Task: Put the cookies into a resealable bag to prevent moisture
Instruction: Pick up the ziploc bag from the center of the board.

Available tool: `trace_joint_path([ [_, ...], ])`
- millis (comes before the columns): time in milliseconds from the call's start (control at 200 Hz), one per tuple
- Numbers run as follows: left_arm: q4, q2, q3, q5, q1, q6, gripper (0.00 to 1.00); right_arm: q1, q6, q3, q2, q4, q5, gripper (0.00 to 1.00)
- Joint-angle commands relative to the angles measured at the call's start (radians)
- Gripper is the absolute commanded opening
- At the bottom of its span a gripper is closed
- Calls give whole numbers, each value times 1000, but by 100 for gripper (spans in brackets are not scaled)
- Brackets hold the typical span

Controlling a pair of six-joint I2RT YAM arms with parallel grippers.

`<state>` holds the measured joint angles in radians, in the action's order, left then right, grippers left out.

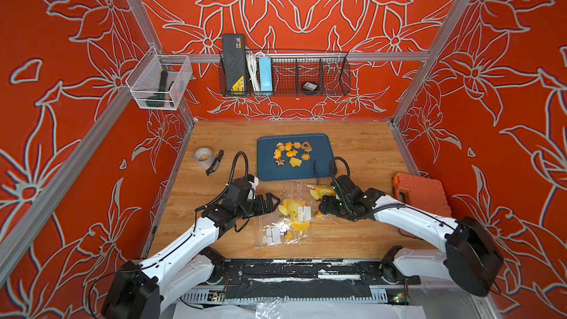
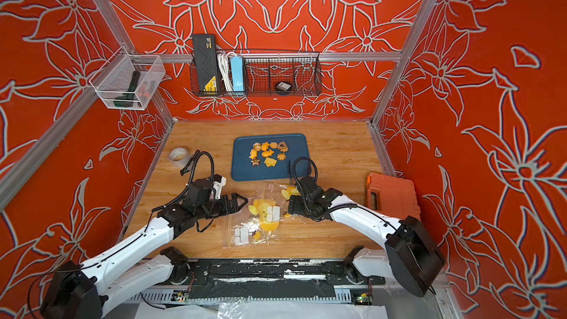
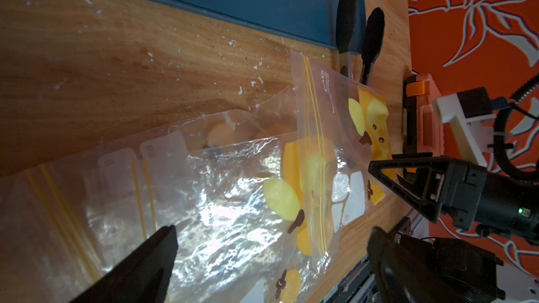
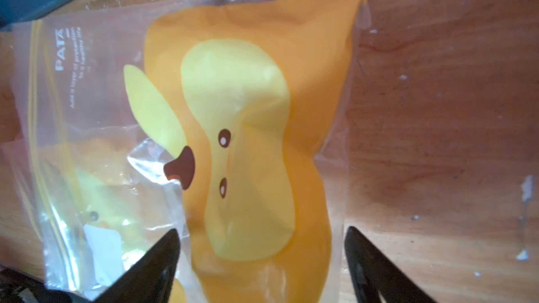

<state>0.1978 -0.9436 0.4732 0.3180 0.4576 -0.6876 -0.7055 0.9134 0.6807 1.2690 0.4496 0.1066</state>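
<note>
We find our left gripper (image 3: 274,230) released at the bags (image 1: 276,237) near the bench's (image 1: 352,148) front edge; our right gripper (image 4: 262,230), released, straddles one.

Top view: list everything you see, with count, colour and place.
cookies: about ten, orange, yellow and brown, on the tray
tray: one, blue, table's far middle
bags: at least three, clear with yellow prints, before the tray
tongs: one, black, across tray's near corner
tape roll: one, clear, table's left
dark tool: one, black, beside the tape
case: one, orange, table's right edge
wire basket: one, black, back wall
mesh bin: one, white, left wall
left gripper: black, open, beside the bags
right gripper: black, open over a bag
</note>
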Motion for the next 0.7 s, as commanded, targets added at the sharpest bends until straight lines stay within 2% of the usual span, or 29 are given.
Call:
trace_joint_path([
  [0, -11, -4, 19, 7, 1, 29, 100, 24, 17, -37, -18, -56, 19, 74],
  [125, -32, -14, 10, 33, 2, 23, 94, 55, 21, -85, -44, -114, 61, 59],
  [305, -94, -81, -6, 82, 4, -9, 71, 100, 42, -153, -83, -174, 107, 39],
  [400, -108, -104, 0, 85, 9, -16, 58, 121, 54, -182, -94, -198, 130, 34],
  [560, -130, -124, 14, 85, 26, -22, 42, 146, 82, -221, -104, -233, 158, 28],
  [696, -153, -149, 21, 86, 63, -32, 33, 164, 93, -237, -105, -250, 169, 25],
])
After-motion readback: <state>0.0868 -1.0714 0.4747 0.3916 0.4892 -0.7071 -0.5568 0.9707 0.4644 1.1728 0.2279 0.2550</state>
